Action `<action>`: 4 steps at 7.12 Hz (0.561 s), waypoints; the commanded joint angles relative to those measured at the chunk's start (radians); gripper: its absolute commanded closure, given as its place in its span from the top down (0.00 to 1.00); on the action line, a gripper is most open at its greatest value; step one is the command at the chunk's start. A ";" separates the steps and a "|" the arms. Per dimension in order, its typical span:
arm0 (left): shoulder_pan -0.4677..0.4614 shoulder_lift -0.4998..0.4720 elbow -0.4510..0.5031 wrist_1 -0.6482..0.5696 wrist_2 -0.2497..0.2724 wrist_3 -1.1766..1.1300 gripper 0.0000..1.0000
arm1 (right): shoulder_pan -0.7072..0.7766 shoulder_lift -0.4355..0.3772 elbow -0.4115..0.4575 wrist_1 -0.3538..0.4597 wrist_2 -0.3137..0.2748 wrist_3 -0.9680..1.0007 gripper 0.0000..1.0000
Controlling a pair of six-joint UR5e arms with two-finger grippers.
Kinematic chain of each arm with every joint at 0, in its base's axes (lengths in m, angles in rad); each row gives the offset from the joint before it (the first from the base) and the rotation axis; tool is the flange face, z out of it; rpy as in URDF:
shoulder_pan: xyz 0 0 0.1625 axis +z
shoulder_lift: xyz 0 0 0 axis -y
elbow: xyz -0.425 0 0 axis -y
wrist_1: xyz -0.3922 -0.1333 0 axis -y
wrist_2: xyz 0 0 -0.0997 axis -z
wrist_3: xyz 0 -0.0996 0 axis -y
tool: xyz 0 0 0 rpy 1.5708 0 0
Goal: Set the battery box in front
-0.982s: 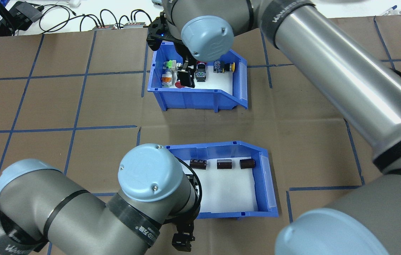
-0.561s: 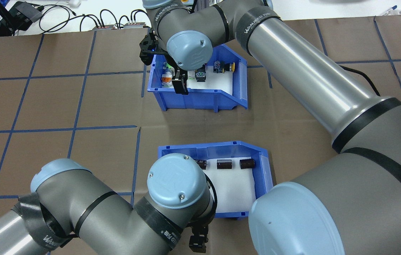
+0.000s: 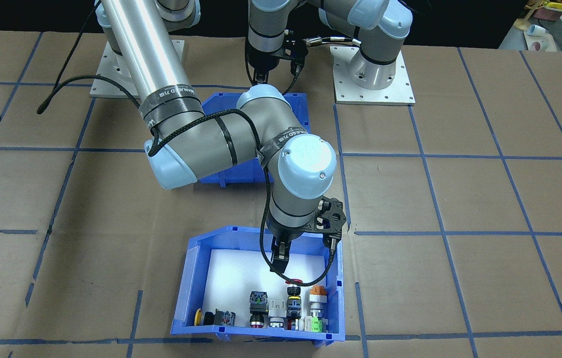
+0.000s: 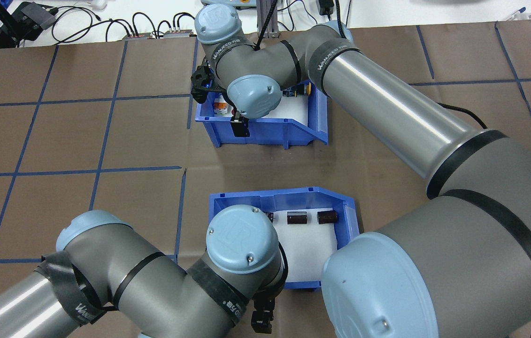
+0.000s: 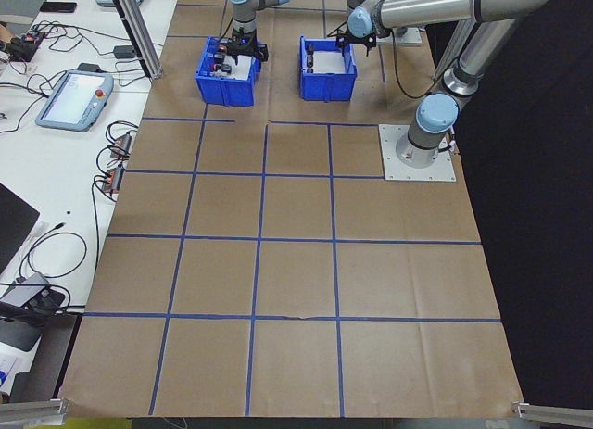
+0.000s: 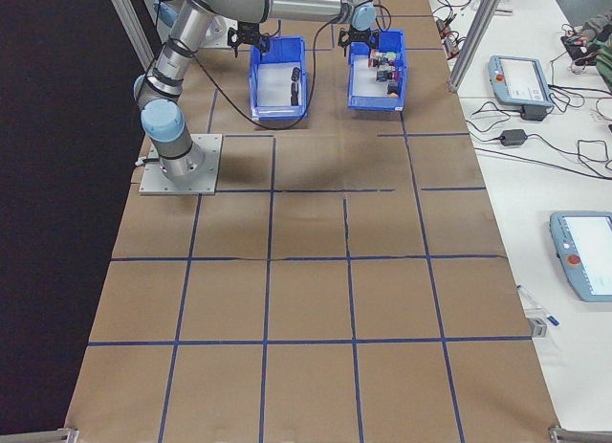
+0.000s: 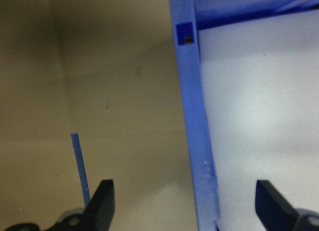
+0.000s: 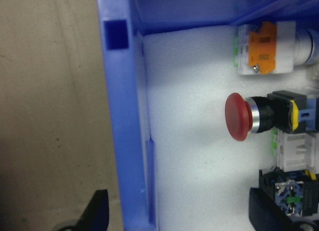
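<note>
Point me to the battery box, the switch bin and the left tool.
battery box (image 4: 335,199) overhead view, far wall's top rim
switch bin (image 4: 265,131) overhead view, near outer wall
left tool (image 7: 184,201) left wrist view, midway between open fingertips, straddling the box wall

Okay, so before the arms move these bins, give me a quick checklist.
1. Left gripper open: ok.
2. It straddles the battery box wall: ok.
3. Right gripper open, straddling the switch bin wall: ok.
4. Grip on either wall: not ok, neither is shut.
5. Batteries clear of the left gripper: cannot tell, one is partly hidden.
6. Front spot free: not ok, the switch bin stands there.
</note>
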State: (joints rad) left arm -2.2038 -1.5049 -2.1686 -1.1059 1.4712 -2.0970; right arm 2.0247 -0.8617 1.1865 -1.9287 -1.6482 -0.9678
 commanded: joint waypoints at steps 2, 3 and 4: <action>-0.002 -0.023 -0.058 0.074 0.035 -0.005 0.95 | 0.002 -0.010 0.001 -0.024 -0.013 0.012 0.32; -0.002 -0.029 -0.077 0.139 0.031 -0.021 0.87 | 0.003 -0.017 -0.001 -0.024 -0.015 0.012 0.11; -0.002 -0.041 -0.071 0.162 0.027 -0.029 0.65 | 0.002 -0.028 -0.002 -0.023 -0.013 0.012 0.07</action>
State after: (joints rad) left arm -2.2058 -1.5345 -2.2330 -0.9899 1.5022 -2.1143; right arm 2.0271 -0.8781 1.1864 -1.9524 -1.6612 -0.9559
